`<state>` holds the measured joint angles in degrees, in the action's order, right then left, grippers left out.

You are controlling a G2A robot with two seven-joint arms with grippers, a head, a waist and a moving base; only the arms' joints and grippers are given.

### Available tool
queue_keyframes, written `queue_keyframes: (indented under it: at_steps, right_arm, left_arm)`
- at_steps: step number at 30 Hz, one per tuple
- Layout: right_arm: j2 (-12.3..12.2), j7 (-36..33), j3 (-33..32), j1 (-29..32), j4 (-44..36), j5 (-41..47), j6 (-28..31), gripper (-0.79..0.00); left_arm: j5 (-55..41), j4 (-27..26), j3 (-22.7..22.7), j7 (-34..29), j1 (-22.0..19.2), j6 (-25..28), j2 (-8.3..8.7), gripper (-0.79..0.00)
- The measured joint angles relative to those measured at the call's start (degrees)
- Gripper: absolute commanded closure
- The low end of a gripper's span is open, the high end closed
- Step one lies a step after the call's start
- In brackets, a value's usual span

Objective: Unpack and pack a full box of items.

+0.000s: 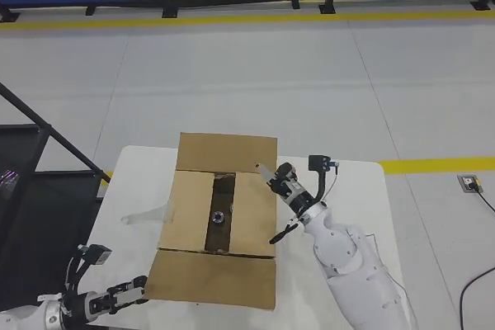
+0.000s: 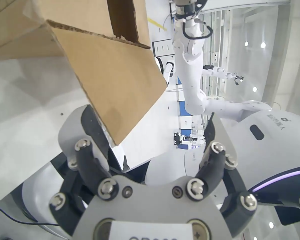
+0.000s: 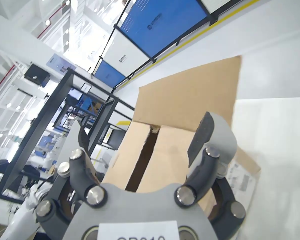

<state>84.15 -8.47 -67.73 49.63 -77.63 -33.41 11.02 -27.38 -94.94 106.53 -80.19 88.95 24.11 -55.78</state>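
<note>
1. You had the box (image 1: 223, 219) in the middle of the table (image 1: 346, 190), resting on its base, top facing up.
2. The far flap (image 1: 228, 153) and the near flap (image 1: 214, 279) were folded out flat. The two inner flaps (image 1: 252, 210) lay almost shut, with a dark gap between them.
3. A small round item (image 1: 218, 217) showed through that gap, so the contents looked untouched. I couldn't tell what else was inside.
4. No items lay out on the table, so I'd judge unpacking hadn't begun: opening was roughly half done.
5. Your left gripper (image 2: 150, 123) sat at the near-left corner of the box with its claw apart. The near flap's corner was between the fingers (image 2: 90, 123), not pinched.
6. Your right gripper (image 3: 142, 131) was by the box's right side near the far corner, claw apart, holding nothing.
7. Left to do, as I read it: lift both inner flaps, take every item out, put them all back in, and close the flaps.
</note>
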Motion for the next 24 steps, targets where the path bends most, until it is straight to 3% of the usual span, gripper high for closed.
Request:
queue_keyframes:
  at_steps: [7, 13, 20, 24]
  right_arm:
    - [1.5, 5.5, 2.9, -7.0, 9.4, -3.5, -6.6, -0.785]
    - [3.0, 6.4, 4.6, -13.9, 19.8, -0.3, -7.2, -0.785]
    - [4.7, 4.7, 5.8, -20.7, 30.9, 4.5, -4.4, -0.785]
    - [5.2, 0.4, 5.1, -23.0, 35.6, 10.2, 2.6, -0.785]
  left_arm:
    - [-5.3, 0.4, 0.3, 0.5, -0.2, 0.5, 0.89, -0.785]
    - [-4.9, 0.1, -0.5, 8.6, -1.3, -1.1, 0.70, -0.785]
    - [-3.9, -1.3, -2.2, 12.0, -2.6, -3.1, 0.69, -0.785]
    - [-3.8, -1.7, -2.6, 12.7, -3.1, -3.5, 0.75, -0.785]
